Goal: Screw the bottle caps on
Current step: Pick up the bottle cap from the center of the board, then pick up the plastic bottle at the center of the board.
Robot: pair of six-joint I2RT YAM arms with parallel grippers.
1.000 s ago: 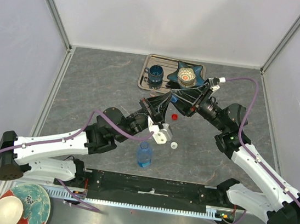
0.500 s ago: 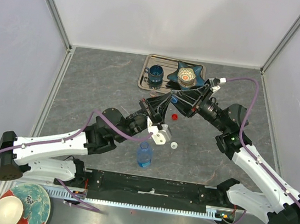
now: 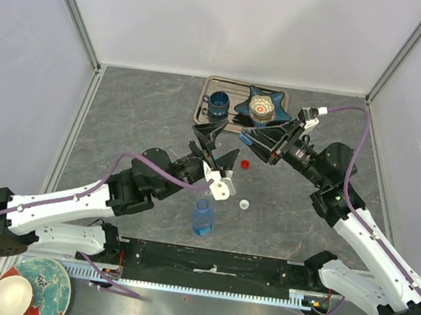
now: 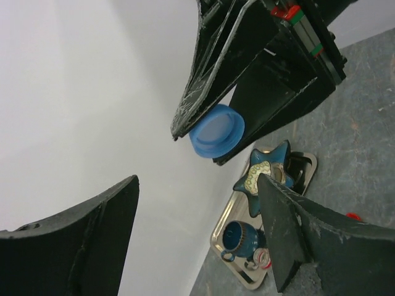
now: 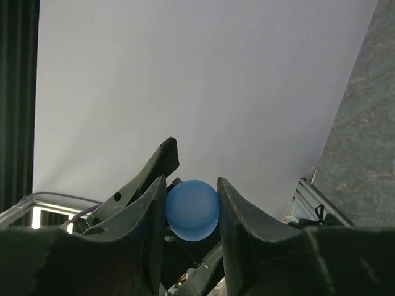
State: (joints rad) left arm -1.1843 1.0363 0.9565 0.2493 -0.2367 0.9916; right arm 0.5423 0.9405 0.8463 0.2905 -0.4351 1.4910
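A blue bottle cap (image 5: pixel 191 209) is pinched between the fingers of my right gripper (image 5: pixel 190 200), which is shut on it in the air above the table. In the left wrist view the same blue cap (image 4: pixel 216 131) shows just beyond my left gripper (image 4: pixel 197 182), whose jaws stand wide apart with nothing between them. From above, the left gripper (image 3: pixel 218 144) sits just left of the right gripper (image 3: pixel 246 137). A clear blue-labelled bottle (image 3: pixel 202 217) stands upright near the front, without a cap. A white cap (image 3: pixel 244 205) and a red cap (image 3: pixel 245 163) lie on the table.
A metal tray (image 3: pixel 202 103) at the back holds a dark blue cup (image 3: pixel 218 106) and a blue star-shaped dish (image 3: pixel 262 106). A patterned plate (image 3: pixel 42 283) and a white bowl (image 3: pixel 7 295) sit outside the front left corner. Walls enclose three sides.
My left gripper has opened and drawn back to the left from the blue cap. The right gripper keeps the cap and has barely moved.
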